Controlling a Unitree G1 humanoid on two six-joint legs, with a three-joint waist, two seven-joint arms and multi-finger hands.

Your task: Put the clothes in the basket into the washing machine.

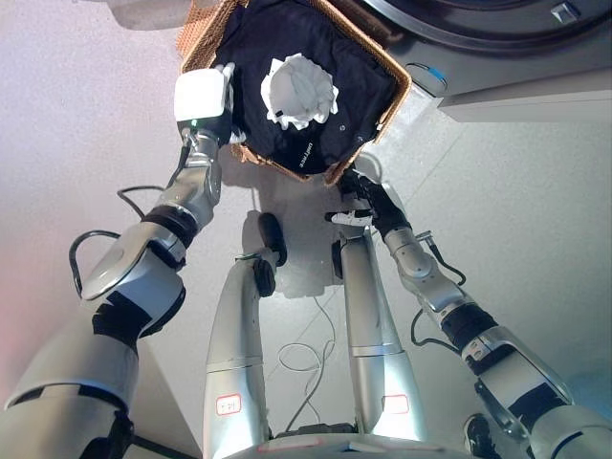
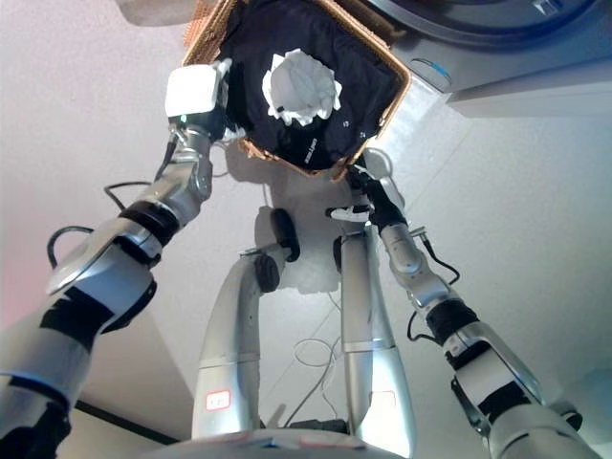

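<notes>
Bright, even light; soft shadows on the pale floor, edges bowed.

A woven brown wicker basket sits on the floor, turned cornerwise so that one corner points toward the robot, just beside the washing machine, whose dark round door rim and pale body fill the upper right corner. Inside the basket, a black garment with small white print near its lower edge spreads across nearly the whole interior and laps up to the rim. A crumpled white cloth lies bunched in a loose ball on top of the black garment, about at the basket's middle.
</notes>
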